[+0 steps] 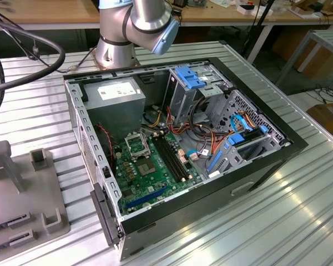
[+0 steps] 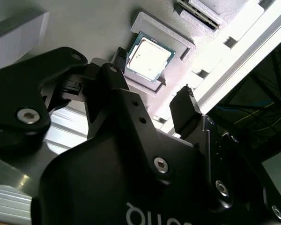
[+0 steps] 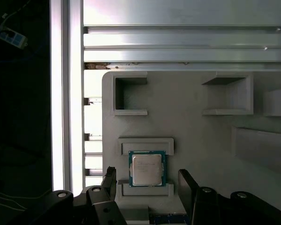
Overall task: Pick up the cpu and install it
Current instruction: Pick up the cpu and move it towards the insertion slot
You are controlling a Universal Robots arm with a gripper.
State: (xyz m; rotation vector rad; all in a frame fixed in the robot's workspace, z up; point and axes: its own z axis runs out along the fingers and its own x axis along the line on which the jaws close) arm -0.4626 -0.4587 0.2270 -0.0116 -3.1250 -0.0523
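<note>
gripper: the gripper (image 3: 147,182) is hanging wide open with nothing in it, its 2 fingers (image 3: 109,180) sitting either side of the cpu, apart from it.
cpu spot: the cpu (image 3: 147,168) is lying flat in a shallow pocket of the grey fixture plate (image 3: 201,140), between 2 raised lips (image 3: 146,145).
handling: I'm guessing it's light, stiff, slick on top and fragile underneath, so I'm thinking pinch the 2 free side edges only.
room: the lips are blocking 2 sides, the other 2 are looking open.
socket: the silver-framed socket (image 1: 135,145) is sitting on the motherboard (image 1: 155,177), hemmed in by case walls (image 1: 83,127).
</note>
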